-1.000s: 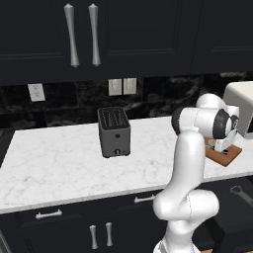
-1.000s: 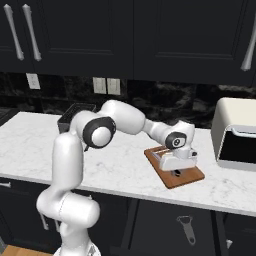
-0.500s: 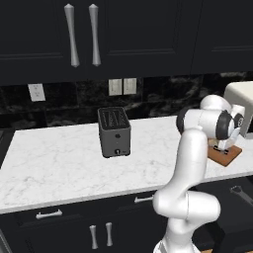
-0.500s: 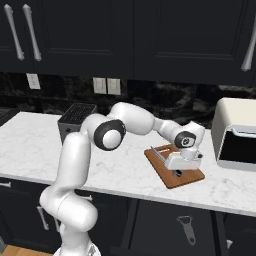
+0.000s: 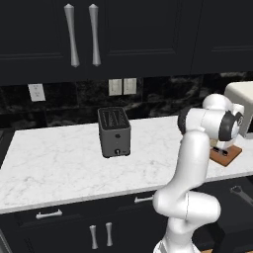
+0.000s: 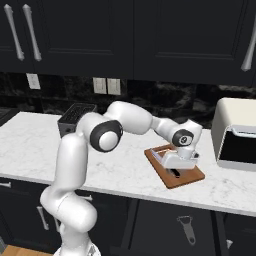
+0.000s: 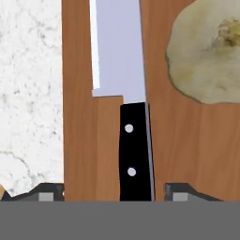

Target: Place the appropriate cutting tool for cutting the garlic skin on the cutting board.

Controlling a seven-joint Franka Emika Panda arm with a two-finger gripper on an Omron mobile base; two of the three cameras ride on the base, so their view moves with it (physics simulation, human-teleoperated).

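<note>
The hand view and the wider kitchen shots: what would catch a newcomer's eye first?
A slim knife with a pale silvery blade and black riveted handle lies flat on the reddish-brown wooden cutting board, beside a pale beige-green garlic lump. The pincer straddles its handle, open. A dark toaster stands on the white marble counter.

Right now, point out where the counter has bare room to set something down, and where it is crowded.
Widest free patch: the white marble counter left of the dark boxy toaster. A smaller bare patch lies between toaster and reddish-brown wooden cutting board. Crowded: the board, carrying the black-handled silver knife and pale round garlic under the gripper, with the white box appliance just beyond.
</note>
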